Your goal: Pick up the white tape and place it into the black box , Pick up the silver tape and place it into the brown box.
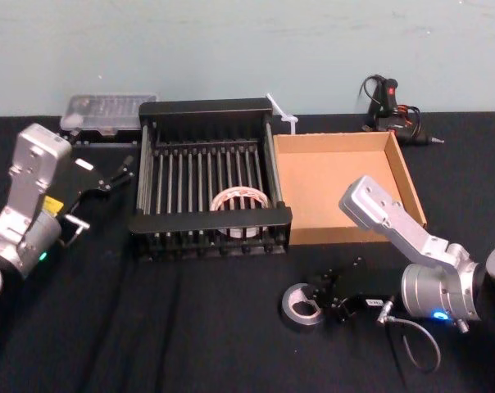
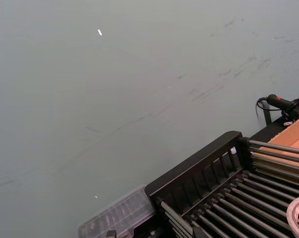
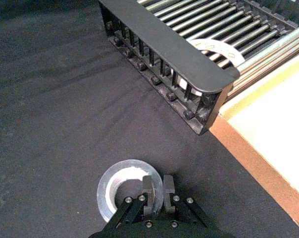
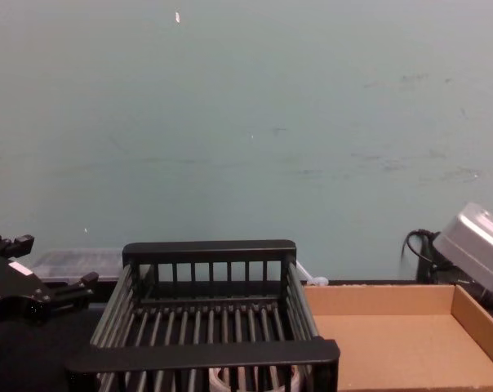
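The white tape [image 1: 238, 201] lies flat on the slatted floor of the black box [image 1: 208, 221], near its front right corner; the right wrist view shows this white tape [image 3: 216, 48] behind the crate's front rim [image 3: 164, 44]. The silver tape [image 1: 299, 304] rests on the black cloth in front of the brown box [image 1: 346, 237]. My right gripper [image 3: 158, 191] is down at the silver tape [image 3: 121, 191], shut on the roll's right wall. Left of the crate my left gripper [image 1: 116, 172] hangs open with nothing in it.
A clear plastic case [image 1: 108, 110] sits behind the crate's left corner. At the back right lies a black corded tool [image 1: 387, 102]. A white plastic piece [image 1: 282, 110] pokes up between the two boxes. Bare black cloth spreads across the front left.
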### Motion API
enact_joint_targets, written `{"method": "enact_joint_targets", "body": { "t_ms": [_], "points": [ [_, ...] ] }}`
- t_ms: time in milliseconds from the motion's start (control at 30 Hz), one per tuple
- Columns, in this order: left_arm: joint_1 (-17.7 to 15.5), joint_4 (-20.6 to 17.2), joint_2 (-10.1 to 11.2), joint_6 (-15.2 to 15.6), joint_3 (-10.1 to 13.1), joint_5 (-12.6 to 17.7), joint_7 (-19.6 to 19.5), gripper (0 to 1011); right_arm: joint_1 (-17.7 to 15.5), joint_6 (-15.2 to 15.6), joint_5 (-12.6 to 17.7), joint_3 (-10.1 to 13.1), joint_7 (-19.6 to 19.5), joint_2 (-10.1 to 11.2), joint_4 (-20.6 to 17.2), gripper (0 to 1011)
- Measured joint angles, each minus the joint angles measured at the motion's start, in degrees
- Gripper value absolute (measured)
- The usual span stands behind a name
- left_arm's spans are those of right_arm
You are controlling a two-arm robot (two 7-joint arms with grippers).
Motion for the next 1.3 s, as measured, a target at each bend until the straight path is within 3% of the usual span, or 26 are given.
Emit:
{"method": "enact_joint_targets", "body": {
  "t_ms": [367,833,1300],
  "points": [
    [0.0,0.0,0.0,0.0,0.0,0.0,0.0,1001,-0.5,-0.3,1.0,1.0,-0.1,0.0,0.0,138],
    [0.0,0.0,0.0,0.0,0.0,0.0,0.0,1001,-1.1,-2.2,5.2,7.2,-4.4,-0.1,-0.8,137],
    [0.0,0.0,0.0,0.0,0.0,0.0,0.0,1001,1.3,-2.3,5.6,11.3,-10.0,-2.5,2.6,137]
  ]
}}
